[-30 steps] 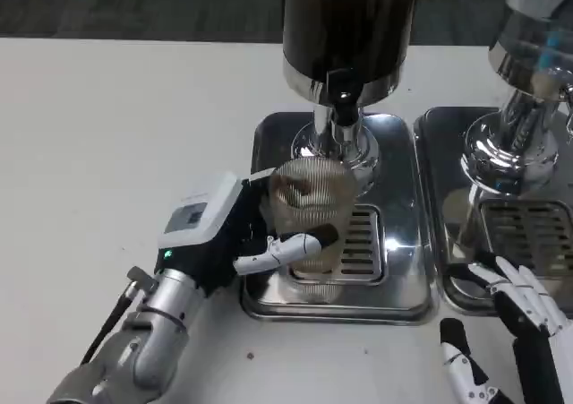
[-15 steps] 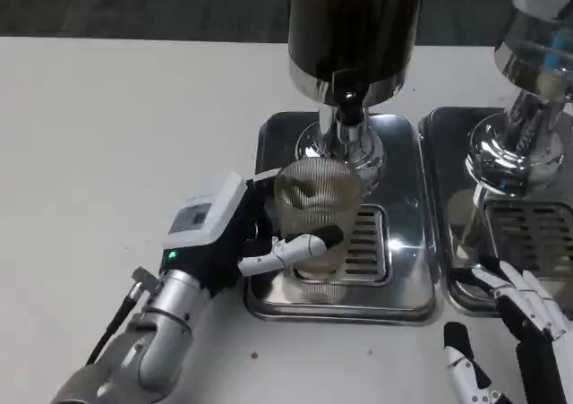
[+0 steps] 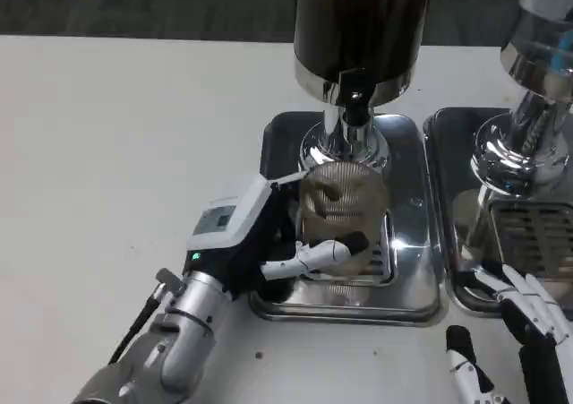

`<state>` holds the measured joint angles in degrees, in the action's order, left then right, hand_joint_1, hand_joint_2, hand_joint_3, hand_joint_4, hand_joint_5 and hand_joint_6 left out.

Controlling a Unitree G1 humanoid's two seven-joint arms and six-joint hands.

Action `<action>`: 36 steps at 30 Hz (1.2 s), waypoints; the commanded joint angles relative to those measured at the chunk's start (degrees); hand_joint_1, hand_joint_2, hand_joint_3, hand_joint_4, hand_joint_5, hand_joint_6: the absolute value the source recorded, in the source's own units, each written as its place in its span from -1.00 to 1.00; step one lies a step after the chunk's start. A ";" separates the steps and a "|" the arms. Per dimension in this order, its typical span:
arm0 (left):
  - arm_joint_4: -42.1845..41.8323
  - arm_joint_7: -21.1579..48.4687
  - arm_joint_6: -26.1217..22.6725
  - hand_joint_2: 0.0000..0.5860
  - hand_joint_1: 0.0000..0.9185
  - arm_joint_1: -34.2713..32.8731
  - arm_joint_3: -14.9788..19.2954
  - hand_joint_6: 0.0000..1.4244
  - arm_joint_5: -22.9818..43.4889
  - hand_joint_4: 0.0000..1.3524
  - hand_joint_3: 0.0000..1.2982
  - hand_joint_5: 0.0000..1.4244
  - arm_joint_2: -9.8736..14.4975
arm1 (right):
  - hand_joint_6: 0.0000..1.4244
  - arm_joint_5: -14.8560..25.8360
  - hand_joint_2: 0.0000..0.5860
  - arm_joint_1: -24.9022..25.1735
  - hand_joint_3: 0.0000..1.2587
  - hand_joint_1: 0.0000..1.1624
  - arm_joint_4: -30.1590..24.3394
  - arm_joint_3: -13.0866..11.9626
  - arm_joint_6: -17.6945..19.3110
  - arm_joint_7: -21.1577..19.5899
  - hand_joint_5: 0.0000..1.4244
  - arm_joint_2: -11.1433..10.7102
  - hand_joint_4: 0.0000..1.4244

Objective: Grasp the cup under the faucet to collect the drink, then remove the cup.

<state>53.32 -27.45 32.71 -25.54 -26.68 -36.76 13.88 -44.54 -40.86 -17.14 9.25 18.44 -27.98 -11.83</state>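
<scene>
White tabletop (image 3: 116, 135) stretches out in front of you, with a shiny metal drip tray (image 3: 412, 292) set on it and a dark drink dispenser (image 3: 363, 28) rising from the back of that tray. Your left hand (image 3: 269, 243) sits at the tray's left edge, its fingers wrapped around the ribbed clear cup (image 3: 340, 211); one white and black finger (image 3: 318, 254) crosses the front of the cup low down, so you are holding it. The cup stands upright over the tray's slotted grate (image 3: 380, 253), in front of the dispenser's chrome base and just below its black faucet (image 3: 356, 108). You can see a brownish tint through the glass, though how much drink is inside cannot be told. The hand's white back with its small screen faces up and to the left of the cup, and the silver forearm (image 3: 170, 350) runs down from it away from the tray.

Your right hand (image 3: 515, 341) is off the tray's front right corner, above the table, holding nothing, its fingers stretched out and apart. It is near a second metal tray (image 3: 439, 153) that stands just beside the first, under a second chrome dispenser (image 3: 537, 73).
</scene>
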 commanded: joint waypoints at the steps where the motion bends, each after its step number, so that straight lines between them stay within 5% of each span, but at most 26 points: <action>1: -0.18 1.25 0.55 -0.64 -0.76 -0.14 -1.73 0.39 -1.20 -0.17 -0.24 0.24 -1.48 | -0.68 0.67 0.60 -0.50 -0.48 -0.39 -0.86 -0.45 0.13 0.21 -0.83 0.16 -0.77; 13: 0.22 1.47 -1.24 -0.67 -0.84 -1.12 -2.26 0.01 -1.14 -0.40 -0.46 0.05 -1.83 | -0.68 1.22 0.60 -0.55 -0.48 -0.39 -1.05 -0.62 -0.03 0.40 -0.83 0.03 -0.77; 36: 1.45 -2.58 -6.19 -0.60 -0.83 -2.94 -1.36 -0.06 -4.49 -0.43 -0.48 -0.03 0.35 | -0.66 3.05 0.60 0.83 -0.48 -0.39 0.12 -1.16 0.70 0.97 -0.81 -0.03 -0.77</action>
<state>53.51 -29.32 28.54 -27.62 -28.24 -40.72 13.06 -42.04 -40.42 -17.60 8.40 18.44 -27.22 -11.82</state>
